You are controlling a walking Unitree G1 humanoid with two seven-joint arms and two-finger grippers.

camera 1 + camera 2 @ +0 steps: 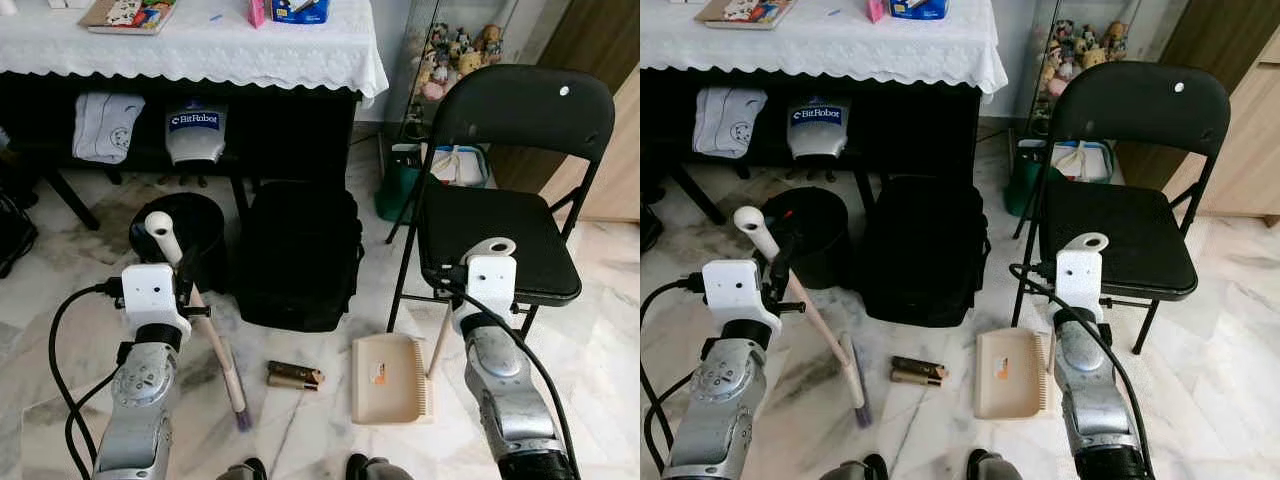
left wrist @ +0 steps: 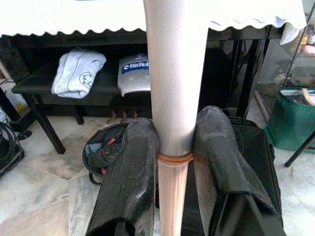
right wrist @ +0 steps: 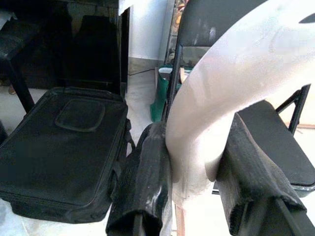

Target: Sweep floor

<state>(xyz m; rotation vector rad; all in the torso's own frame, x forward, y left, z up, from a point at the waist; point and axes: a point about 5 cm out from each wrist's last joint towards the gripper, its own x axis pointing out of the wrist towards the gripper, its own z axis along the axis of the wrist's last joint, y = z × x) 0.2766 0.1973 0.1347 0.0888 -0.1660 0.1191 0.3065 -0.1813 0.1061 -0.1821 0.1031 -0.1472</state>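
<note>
My left gripper is shut on the broom handle, white at the top and pinkish lower down. The broom slants down to its brush head, which rests on the marble floor. My right gripper is shut on the white curved handle of a beige dustpan. The dustpan lies flat on the floor in front of the chair. A small brown and gold wrapper lies on the floor between the brush head and the dustpan.
A black bag stands just beyond the wrapper. A black folding chair is at the right and a black bin at the left. Behind them are a table with a white cloth and a green bag.
</note>
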